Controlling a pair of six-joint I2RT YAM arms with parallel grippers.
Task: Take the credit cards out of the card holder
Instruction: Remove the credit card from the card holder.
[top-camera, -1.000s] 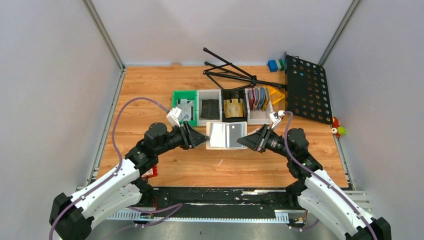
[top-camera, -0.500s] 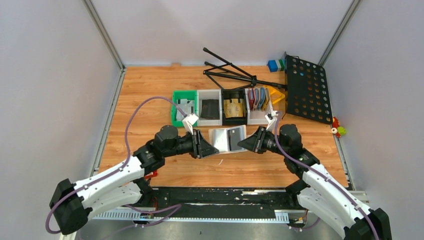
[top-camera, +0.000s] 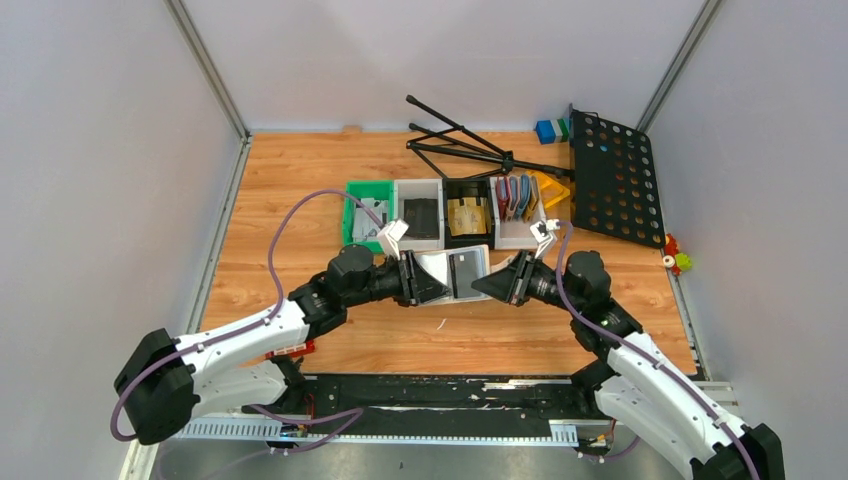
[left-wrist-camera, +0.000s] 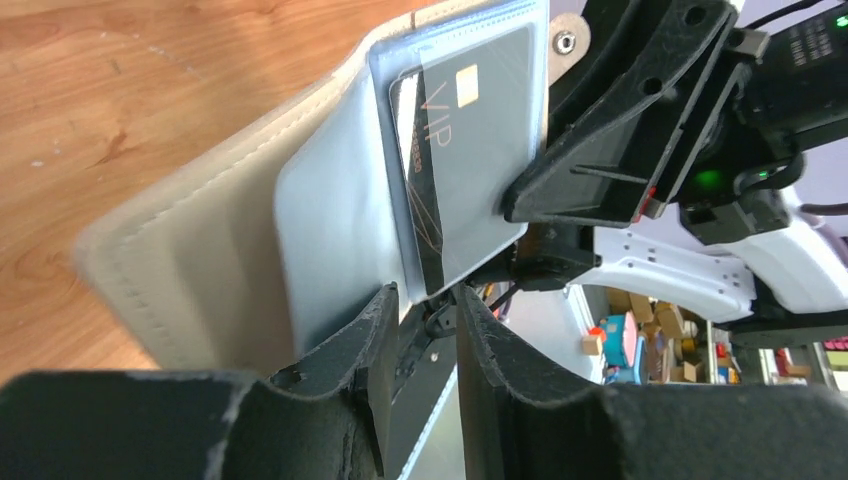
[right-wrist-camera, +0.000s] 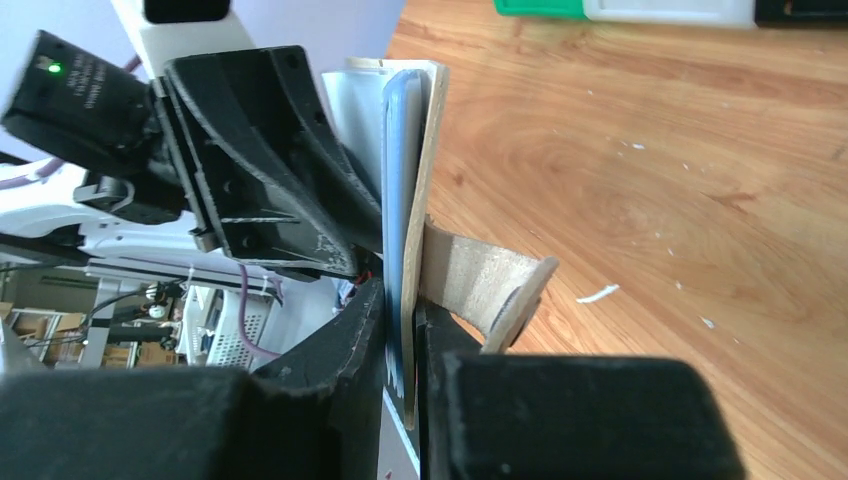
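Card holder (top-camera: 438, 264) open, tilted; long axis left-right.

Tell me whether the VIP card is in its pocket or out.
In: the left wrist view shows the VIP card lying behind the clear film of the card holder.

Wood-grain table (top-camera: 300, 180) inside enclosure of plain pale grey walls (top-camera: 100, 150); aluminium corner posts (top-camera: 205, 65) at back. Light soft and even. Folded black tripod (top-camera: 455, 140) and black perforated panel (top-camera: 615, 180) lie at far right of table. Row of small bins (top-camera: 420, 184), green, white, black, white, across middle. Black strip (top-camera: 450, 392) and metal rail (top-camera: 400, 428) along near edge. Left wrist view: blurred clutter of boxes (left-wrist-camera: 640, 330) beyond table.
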